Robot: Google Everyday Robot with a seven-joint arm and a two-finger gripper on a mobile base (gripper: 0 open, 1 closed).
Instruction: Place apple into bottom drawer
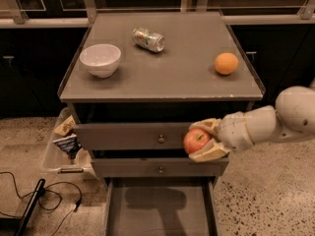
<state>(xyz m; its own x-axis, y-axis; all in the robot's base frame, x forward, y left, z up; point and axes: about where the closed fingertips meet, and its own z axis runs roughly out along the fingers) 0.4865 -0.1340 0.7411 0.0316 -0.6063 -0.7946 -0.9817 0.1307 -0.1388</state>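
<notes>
The red apple (196,140) with yellowish patches is held in my gripper (203,141), in front of the right part of the upper drawer fronts. The gripper reaches in from the right on a white arm, its tan fingers (209,152) closed above and below the apple. The bottom drawer (160,208) is pulled out below, a grey tray with a bare floor that carries the arm's shadow. The apple hangs above the drawer's right rear part.
On the cabinet top (162,77) stand a white bowl (100,59), a crushed can (148,39) and an orange (226,63). A clear bin (64,144) with snack packs sits on the floor to the left. A black cable (34,200) lies at the lower left.
</notes>
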